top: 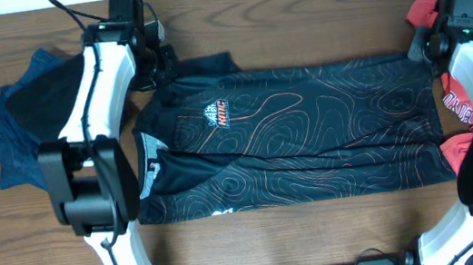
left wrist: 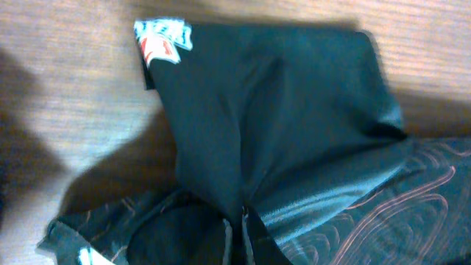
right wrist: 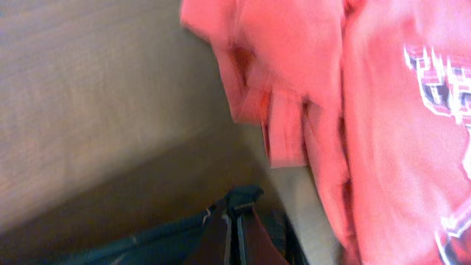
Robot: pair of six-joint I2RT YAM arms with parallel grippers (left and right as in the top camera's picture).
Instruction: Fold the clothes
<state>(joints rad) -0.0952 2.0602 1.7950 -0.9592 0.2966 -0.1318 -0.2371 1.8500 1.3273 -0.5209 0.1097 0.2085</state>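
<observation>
While left gripper point(top: 166, 67) and right gripper point(top: 416, 48) pinch far corners of the jersey point(top: 310, 132), the lengthwise fold likely needs matched pulls.

Jersey point(top: 292, 134) has its far edge lifted off the table point(top: 295, 24) between left gripper point(top: 161, 66) and right gripper point(top: 416, 47), both at its far corners. There's a crumpled pile point(top: 21, 133) outside the left one, another shirt point(top: 466, 102) right beside the right.

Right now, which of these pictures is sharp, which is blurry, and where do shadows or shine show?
Overhead view: sharp and evenly lit, the black jersey shows crisp pale lines. Left wrist view: slightly soft, a dark shadow on the wooden table at left, sheen on the fabric lower right. Right wrist view: blurriest, the red shirt and its lettering smeared.
</observation>
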